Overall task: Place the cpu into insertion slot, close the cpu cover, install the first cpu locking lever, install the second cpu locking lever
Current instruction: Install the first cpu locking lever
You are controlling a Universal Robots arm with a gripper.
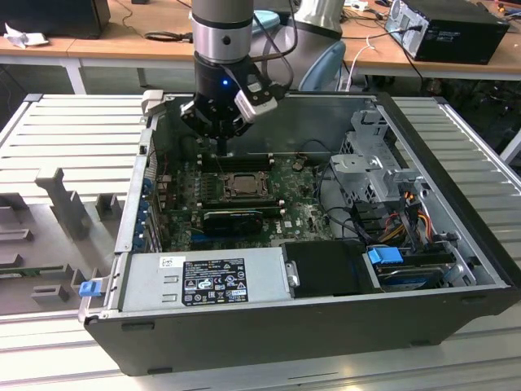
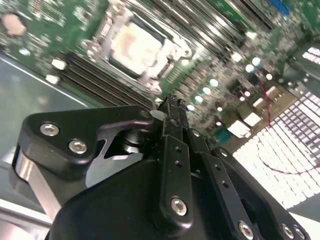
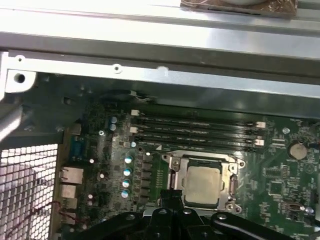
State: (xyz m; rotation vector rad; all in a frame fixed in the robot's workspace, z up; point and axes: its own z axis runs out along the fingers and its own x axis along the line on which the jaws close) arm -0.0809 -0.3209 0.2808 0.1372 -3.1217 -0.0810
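Nearest the lens, a grey power supply (image 1: 207, 277) is seen along the front wall of the opened computer case (image 1: 326, 330), which is laid on its side on the ribbed counter (image 1: 73, 130). From the exterior view's left, the green motherboard (image 1: 183, 199) is met first. Next comes the pincer (image 1: 221, 148), held low over the memory slots (image 1: 244, 160), just behind the socket. It is seen pressed together, with nothing pinched.

The socket lies just to the right of the pincer in the exterior view. In the first wrist view the cpu (image 3: 202, 184) is found seated flat in the insertion slot (image 3: 176, 181). Its pale face shows through the window of the cpu cover (image 3: 202, 159), which appears to be laid down over it. At the exterior view's right, a drive cage (image 1: 370, 163) and a bundle of orange and yellow cables (image 1: 411, 216) are housed, well apart from the socket.

Placement is judged done and the cover looks closed, so the locking-lever step is taken to be in hand. Whether either lever is latched cannot be told. Such a step calls for the closed tip to be set against the thin lever beside the frame. The lever must then be pressed down and swung under its catch, without the cover or the memory slots being scraped.
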